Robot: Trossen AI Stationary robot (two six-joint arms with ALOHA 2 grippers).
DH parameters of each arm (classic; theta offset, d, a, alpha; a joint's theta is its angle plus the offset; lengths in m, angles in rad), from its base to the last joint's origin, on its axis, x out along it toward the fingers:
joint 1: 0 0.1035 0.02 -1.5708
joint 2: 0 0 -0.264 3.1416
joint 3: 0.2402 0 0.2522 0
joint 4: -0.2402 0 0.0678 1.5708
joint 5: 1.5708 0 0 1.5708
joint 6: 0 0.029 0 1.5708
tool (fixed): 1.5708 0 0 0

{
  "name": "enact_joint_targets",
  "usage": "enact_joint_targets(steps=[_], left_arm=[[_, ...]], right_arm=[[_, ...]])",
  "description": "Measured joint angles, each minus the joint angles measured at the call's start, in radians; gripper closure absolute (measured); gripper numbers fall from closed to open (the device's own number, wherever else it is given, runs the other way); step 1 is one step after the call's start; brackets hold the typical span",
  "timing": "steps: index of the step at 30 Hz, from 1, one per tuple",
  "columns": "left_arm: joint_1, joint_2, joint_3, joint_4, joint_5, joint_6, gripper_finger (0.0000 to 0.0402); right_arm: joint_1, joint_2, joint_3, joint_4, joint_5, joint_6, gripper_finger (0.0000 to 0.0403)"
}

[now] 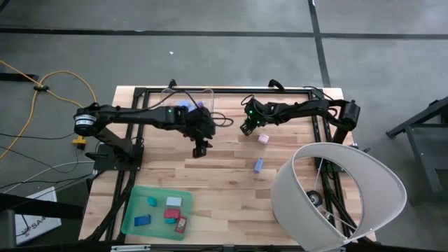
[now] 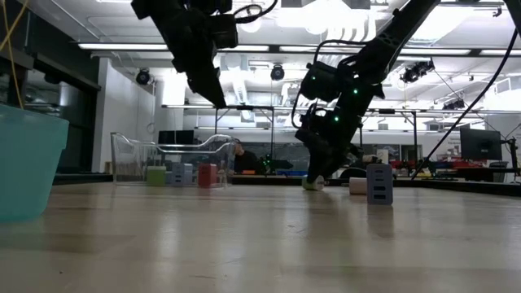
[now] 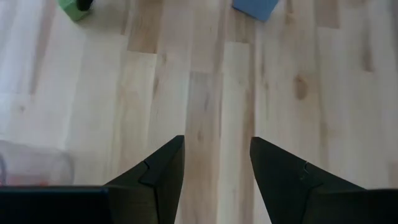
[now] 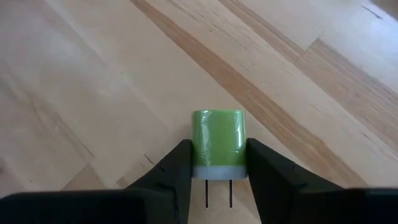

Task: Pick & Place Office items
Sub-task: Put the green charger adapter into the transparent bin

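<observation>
My right gripper (image 4: 217, 163) is shut on a small green block (image 4: 217, 140) with a white end and two metal prongs, down at the tabletop near the far middle (image 1: 246, 129). A pink item (image 1: 263, 138) and a pale blue item (image 1: 257, 165) lie on the wood close by. My left gripper (image 1: 201, 149) hangs open above bare wood (image 3: 217, 162), with nothing between its fingers. Several office items lie in the green tray (image 1: 133, 217) at the near left. Others stand in the clear bin (image 2: 130, 159) at the far edge. My right gripper pinches the green block's two opposite sides (image 4: 198, 149) between its two fingers (image 4: 174, 171), at the end with the white base. The fingers slant down from the table's right. The prongs point back toward the wrist. In the low view the block (image 2: 312, 185) is at table level.
A large white lampshade (image 1: 336, 196) lies at the table's near right corner. The clear bin (image 1: 187, 98) stands behind the left gripper at the far edge. Bare wood lies between the tray and the two loose items.
</observation>
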Motion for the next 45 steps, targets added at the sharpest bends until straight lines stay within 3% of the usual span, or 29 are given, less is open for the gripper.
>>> enact_joint_targets(steps=[4, 15, 20, 27, 45], left_arm=[[0.056, -0.005, 0.0, -0.001, 0.106, 0.024, 0.0224], [0.159, -0.005, 0.0, 0.03, 0.194, 0.115, 0.0224], [0.17, -0.005, 0.0, 0.077, 0.27, 0.156, 0.0224], [0.165, -0.005, 0.0, 0.091, 0.277, 0.18, 0.0224], [0.165, -0.005, 0.0, 0.1, 0.341, 0.147, 0.0224]], right_arm=[[0.0, -0.002, 0.0, 0.0, -0.025, -0.018, 0.0284], [0.04, -0.117, 0.0, 0.032, -0.107, -0.051, 0.0286], [0.081, -0.164, 0.002, 0.135, -0.183, -0.055, 0.0285], [0.138, -0.168, 0.002, 0.261, -0.286, -0.055, 0.0286], [0.292, -0.179, 0.0, 0.332, -0.277, -0.111, 0.0287]])
